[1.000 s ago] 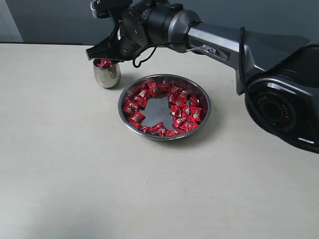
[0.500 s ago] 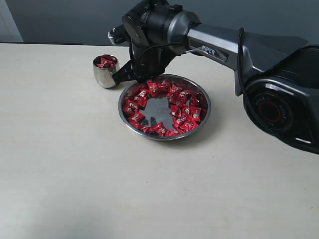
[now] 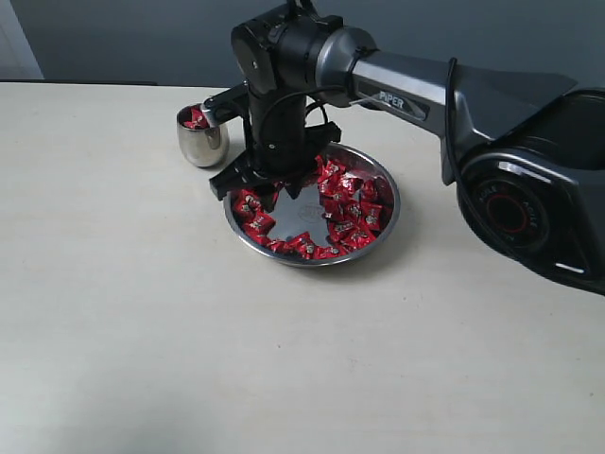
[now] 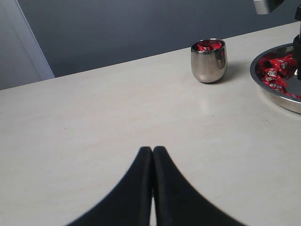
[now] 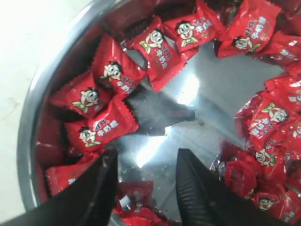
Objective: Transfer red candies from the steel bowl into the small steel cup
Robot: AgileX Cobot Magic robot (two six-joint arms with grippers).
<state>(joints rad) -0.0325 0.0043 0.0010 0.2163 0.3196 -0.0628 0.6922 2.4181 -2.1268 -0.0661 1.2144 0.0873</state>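
Your right gripper (image 3: pixel 272 185) hangs with jaws spread, empty, over the left of the steel bowl (image 3: pixel 301 219), amid red candies (image 3: pixel 352 208). Small steel cup (image 3: pixel 200 144) stands far-left of the bowl. Left gripper (image 4: pixel 153 181) is closed, empty.

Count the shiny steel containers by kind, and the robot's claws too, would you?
steel bowl: 1
small steel cup: 1
grippers: 2 (left gripper, right gripper)
Total: 4
The red candies are heaped and overlapping, so I cannot count them reliably.
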